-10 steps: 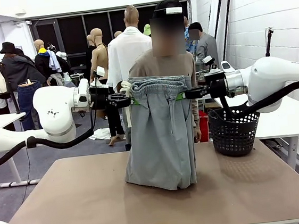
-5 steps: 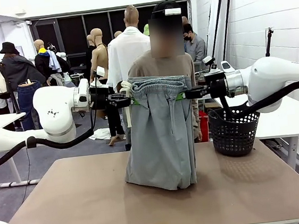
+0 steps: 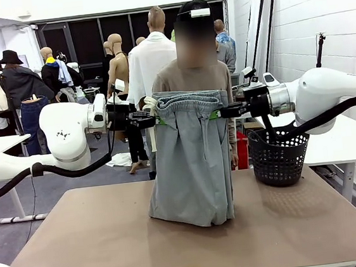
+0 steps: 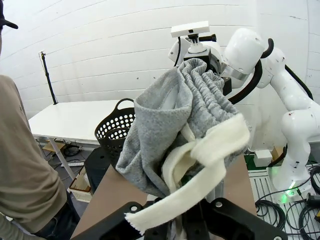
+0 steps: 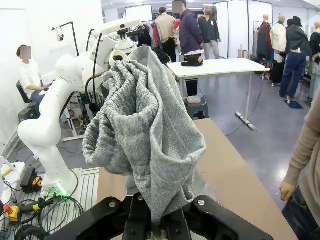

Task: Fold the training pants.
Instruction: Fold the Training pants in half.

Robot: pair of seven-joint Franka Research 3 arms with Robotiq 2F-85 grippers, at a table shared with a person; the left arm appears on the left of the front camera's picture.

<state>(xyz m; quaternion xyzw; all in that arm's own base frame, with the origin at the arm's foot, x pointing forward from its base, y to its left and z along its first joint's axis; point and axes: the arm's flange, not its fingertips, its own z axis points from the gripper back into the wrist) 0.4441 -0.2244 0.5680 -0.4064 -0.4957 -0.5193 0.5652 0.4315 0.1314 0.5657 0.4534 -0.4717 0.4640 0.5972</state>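
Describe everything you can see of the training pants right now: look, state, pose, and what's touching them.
The training pants are plain light grey soft jersey with a gathered elastic waistband and a pale cream drawstring dangling loose. They hang upright, waistband on top, stretched between the left gripper and the right gripper, each shut on one waistband end. The legs drop straight down; their lower end rests flat on the brown table. A person stands just behind them.

Bright, even overhead light; soft shadows on table [image 3: 81,245]; sharp focus (wrist views bowed at edges).
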